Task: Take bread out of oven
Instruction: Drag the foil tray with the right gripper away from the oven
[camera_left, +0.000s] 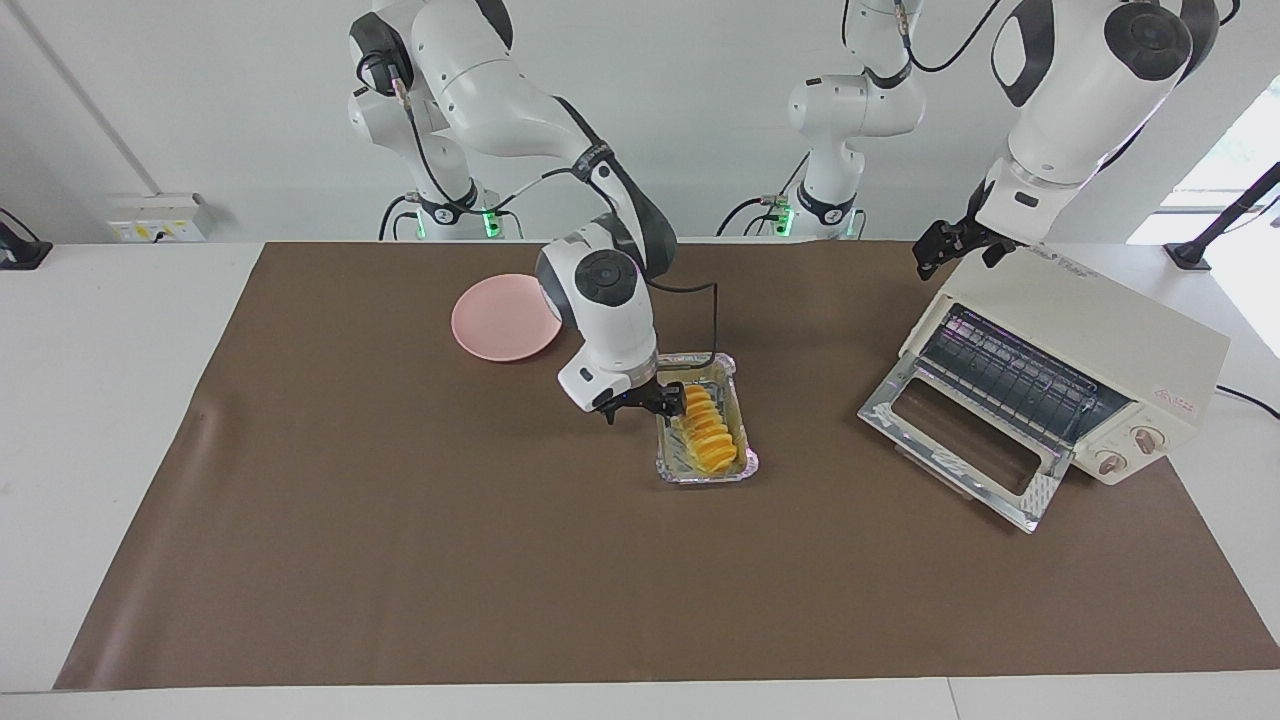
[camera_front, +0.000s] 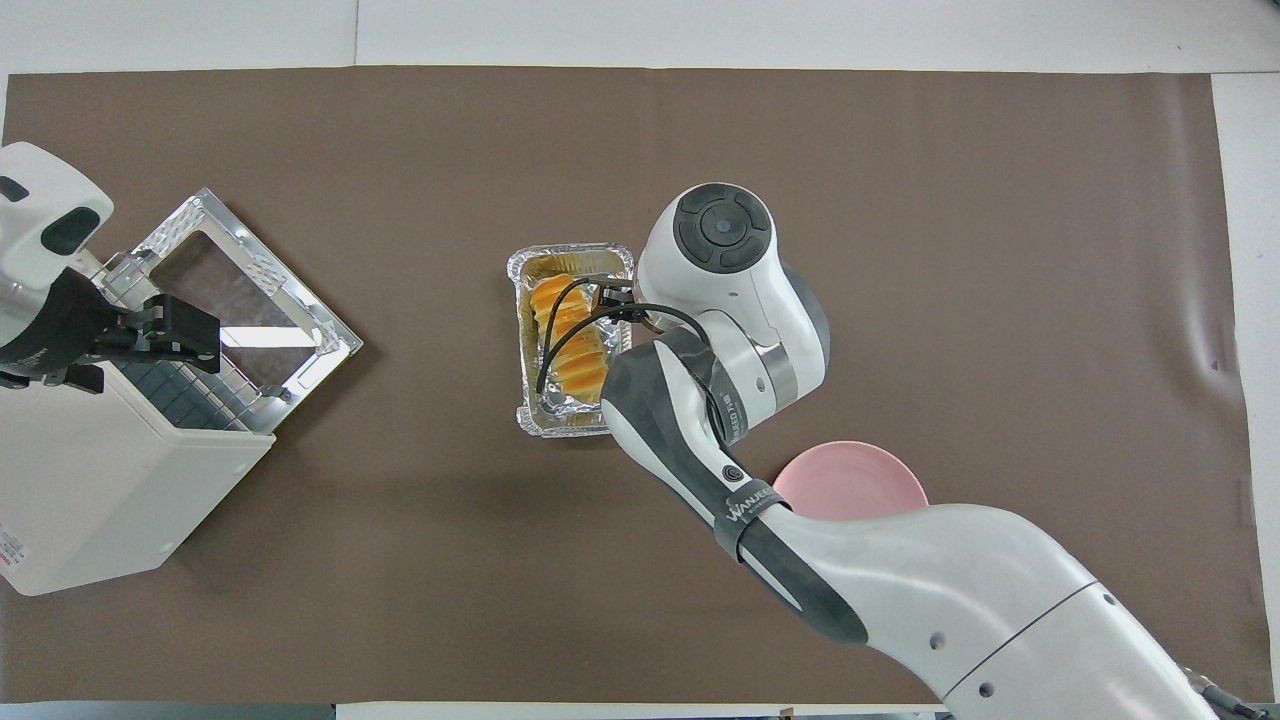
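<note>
- Right now we have the small golden-orange ridged loaf of bread (camera_left: 708, 428) lying in the crinkled silver foil tray (camera_left: 745, 466) at mid-table, well apart from the oven.
- Our right gripper (camera_left: 672, 400) is down at the tray's rim, fingers either side of it; they are starting to close but not pinching yet.
- Near the tray, nearer to the robots, sits the round pink plate (camera_left: 500, 320), bare.
- Out at the left arm's end stands the cream-white boxy toaster oven (camera_left: 1100, 340), glass door dropped open, wire rack bare.
- Our left gripper (camera_left: 950, 250) waits over the oven's top corner; its fingers are wide open.
- We judge the bread is out of the oven, and the step in hand is gripping the tray by its rim.
- Next likely calls for a firm, gentle pinch, then shifting the tray, bread still in it, away from the robots.
</note>
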